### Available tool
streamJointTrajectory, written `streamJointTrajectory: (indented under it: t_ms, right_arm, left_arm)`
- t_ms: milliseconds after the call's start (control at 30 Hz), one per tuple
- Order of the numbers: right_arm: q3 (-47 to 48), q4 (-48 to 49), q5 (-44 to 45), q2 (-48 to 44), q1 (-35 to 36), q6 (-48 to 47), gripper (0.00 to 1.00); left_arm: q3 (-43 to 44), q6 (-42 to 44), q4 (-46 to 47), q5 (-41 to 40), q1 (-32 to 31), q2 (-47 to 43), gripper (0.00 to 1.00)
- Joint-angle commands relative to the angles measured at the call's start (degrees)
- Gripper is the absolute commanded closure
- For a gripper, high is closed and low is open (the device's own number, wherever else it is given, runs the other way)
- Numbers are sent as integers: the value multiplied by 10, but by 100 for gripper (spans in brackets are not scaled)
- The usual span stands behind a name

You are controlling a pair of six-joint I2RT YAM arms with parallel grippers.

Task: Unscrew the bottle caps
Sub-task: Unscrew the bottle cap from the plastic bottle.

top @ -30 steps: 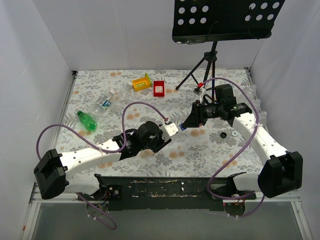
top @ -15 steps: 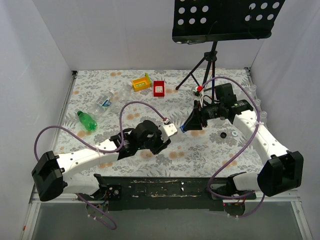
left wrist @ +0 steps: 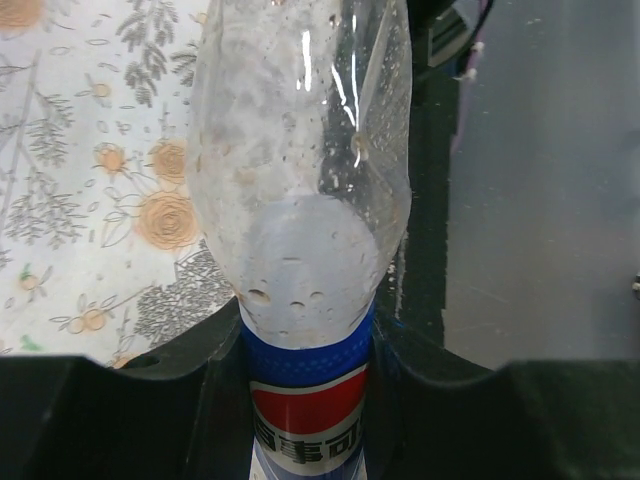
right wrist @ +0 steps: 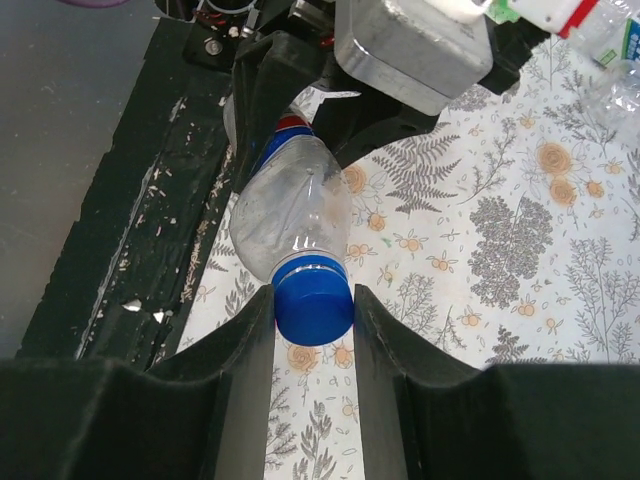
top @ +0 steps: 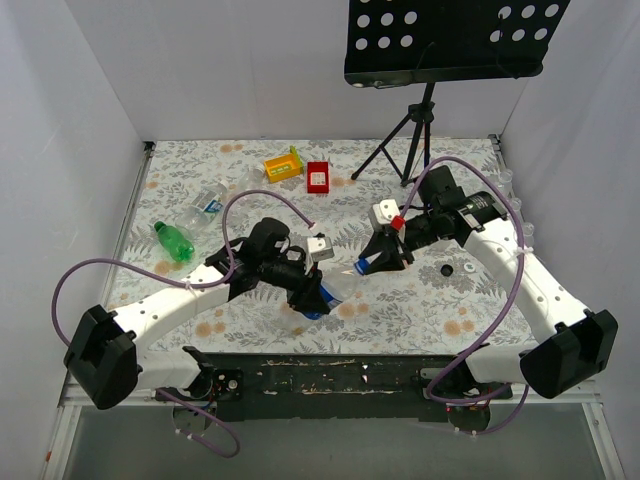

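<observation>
A clear Pepsi bottle (left wrist: 300, 180) with a blue and red label is held tilted, cap end up, above the table. My left gripper (left wrist: 308, 400) is shut on its labelled lower part. In the top view the bottle (top: 338, 286) runs from my left gripper (top: 310, 293) up and right to my right gripper (top: 371, 263). Its blue cap (right wrist: 314, 305) sits between my right gripper's (right wrist: 312, 312) two fingers, which press on both of its sides. Behind the cap, the bottle's neck and body (right wrist: 290, 220) lead back to the left gripper.
A green bottle (top: 175, 241) and clear bottles (top: 211, 204) lie at the left. A yellow box (top: 283, 165) and a red box (top: 318, 177) sit at the back. A tripod (top: 405, 145) stands at the back right. Loose black (top: 446, 270) and white (top: 467, 268) caps lie under the right arm.
The left arm has turned and pulled the bottle nearer the table's front edge. The right gripper has followed it and closed on the blue cap.
</observation>
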Motion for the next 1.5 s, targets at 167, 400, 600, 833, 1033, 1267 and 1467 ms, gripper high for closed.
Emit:
streamJointTrajectory:
  t_ms: [167,400,600,833,1033,1267,1467]
  right_arm:
    - [1,5,31,-19,-4,-30,86]
    - [-4,33,23,-17,-5,24,82]
    - [-10,131,11,-16,-29,196,39]
    - [-26,180,-53,-32,-95,300,19]
    - [-81,211,-49,-72,-128,338,16]
    - [-79,197,-31,-68,-143,398,17]
    - [-136,272,-4,-72,-146,530,19]
  left_arm:
    - [16,11,-25,79,3,24,94]
    - [22,18,-37,36,3,31,94]
    - [21,31,-49,-68,-1,13,94]
    - [15,49,-66,-124,-8,8,94]
    - [2,52,-46,-217,-28,-17,94]
    - [-6,54,-1,-353,-94,-18,94]
    - [-11,43,46,-397,-122,-14,94]
